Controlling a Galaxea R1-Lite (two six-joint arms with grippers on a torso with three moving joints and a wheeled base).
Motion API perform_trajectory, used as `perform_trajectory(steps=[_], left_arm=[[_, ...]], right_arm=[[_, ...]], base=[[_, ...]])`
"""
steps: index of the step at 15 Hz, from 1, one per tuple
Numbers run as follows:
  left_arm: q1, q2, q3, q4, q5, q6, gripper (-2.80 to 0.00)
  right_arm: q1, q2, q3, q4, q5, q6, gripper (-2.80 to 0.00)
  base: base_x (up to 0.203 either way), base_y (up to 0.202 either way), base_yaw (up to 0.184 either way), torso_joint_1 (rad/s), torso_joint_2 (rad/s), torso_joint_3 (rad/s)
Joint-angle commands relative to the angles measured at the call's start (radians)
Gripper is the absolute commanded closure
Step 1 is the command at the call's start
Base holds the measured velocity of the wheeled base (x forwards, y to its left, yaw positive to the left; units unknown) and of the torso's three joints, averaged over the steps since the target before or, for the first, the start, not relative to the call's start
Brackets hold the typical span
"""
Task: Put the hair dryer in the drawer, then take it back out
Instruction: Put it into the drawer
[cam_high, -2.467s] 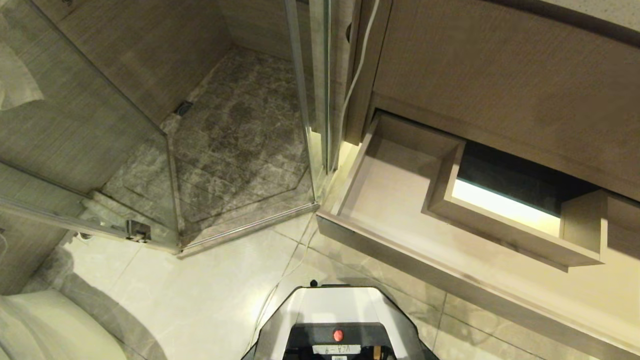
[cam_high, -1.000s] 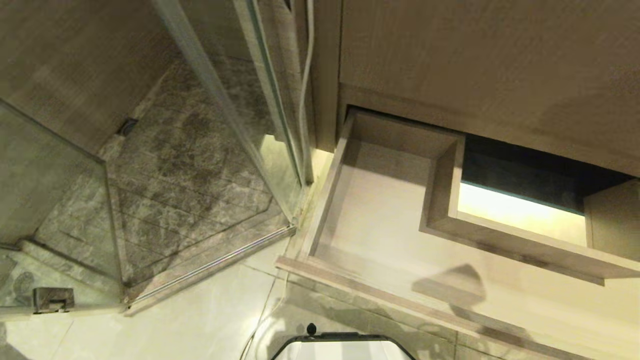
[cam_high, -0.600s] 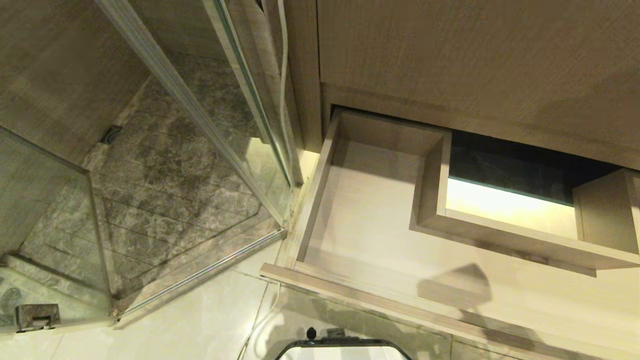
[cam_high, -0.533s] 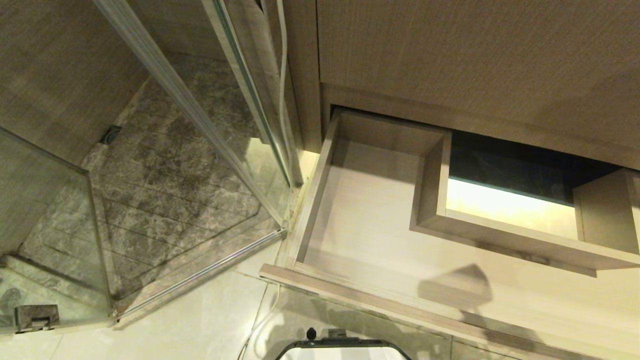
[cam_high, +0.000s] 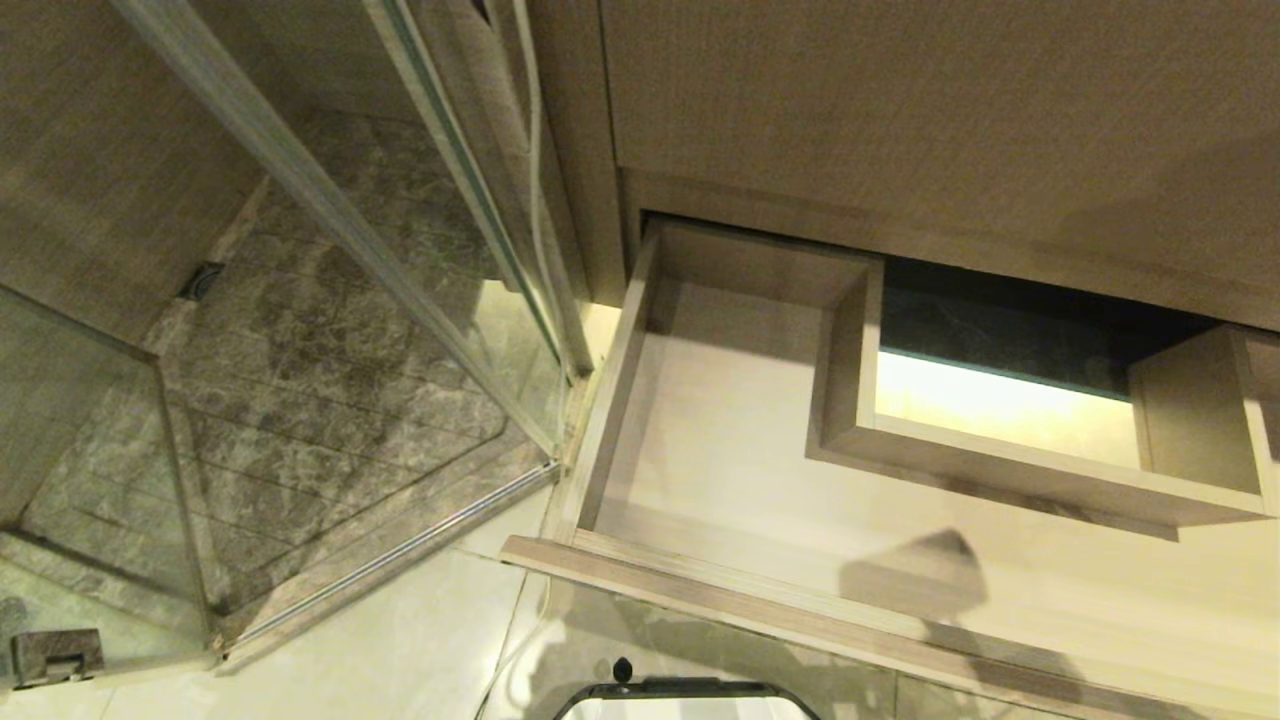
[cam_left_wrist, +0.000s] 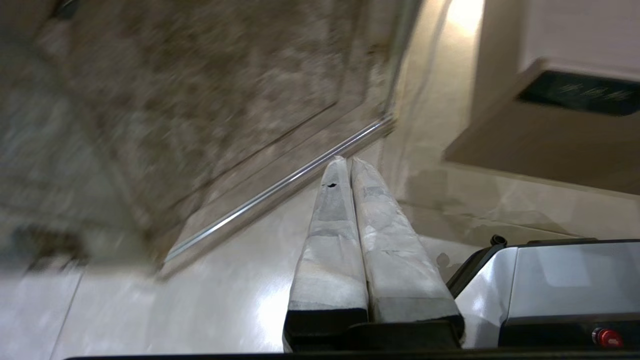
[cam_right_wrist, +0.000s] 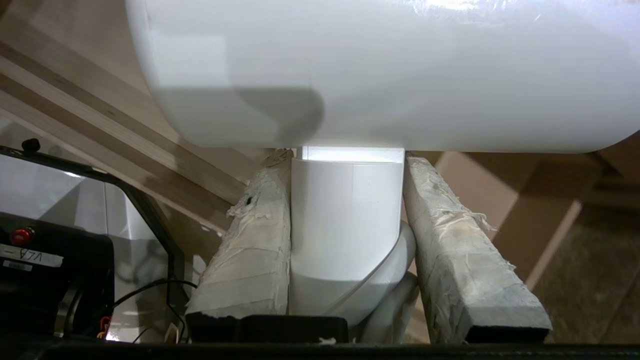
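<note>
The hair dryer (cam_right_wrist: 350, 75) is white, and its barrel lies across the far end of my right gripper (cam_right_wrist: 347, 161). That gripper is shut on the dryer's handle (cam_right_wrist: 345, 225), with one taped finger on each side. The drawer (cam_high: 612, 420) stands pulled open in the head view, showing a pale floor and a boxed square cutout (cam_high: 1010, 480). A shadow falls on the drawer floor (cam_high: 910, 575), but neither arm shows in that view. My left gripper (cam_left_wrist: 346, 162) hangs shut over the tile floor, beside the drawer's labelled corner (cam_left_wrist: 575, 92).
A glass shower enclosure (cam_high: 300, 200) with a metal sill (cam_high: 400, 555) stands left of the drawer. A white cord (cam_high: 530, 150) runs down between the glass and the tall wood-grain cabinet panel (cam_high: 900, 120). My base (cam_high: 680, 700) sits at the near edge.
The whole head view has shifted, so the camera moved: the drawer and shower slid left and down in the picture and my base dropped nearly out of it. Nothing else visibly moved.
</note>
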Motion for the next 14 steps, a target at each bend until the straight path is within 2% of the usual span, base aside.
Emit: perform_trajectory(steps=[1,10,12,14], left_arm=[[-0.001,0.000,0.000,0.000,0.000,0.000,0.00],[-0.001,0.000,0.002,0.000,0.000,0.000,0.00],[-0.001,0.000,0.002,0.000,0.000,0.000,0.00],[-0.001,0.000,0.000,0.000,0.000,0.000,0.00]], right_arm=[[-0.001,0.001,-0.001,0.007,0.000,-0.003,0.00],[-0.002,-0.016,0.020,-0.004,-0.009,-0.004,0.00],[-0.001,-0.029,0.027,0.003,-0.070,-0.004,0.00],[-0.002,-0.021,0.028,-0.004,-0.251,-0.002,0.00]], base=[[0.003,0.005,-0.131,0.011,0.01,0.006],[0.002,0.007,-0.161,0.003,0.00,0.004],[0.000,0.000,0.000,0.000,0.00,0.000],[0.000,0.000,0.000,0.000,0.00,0.000]])
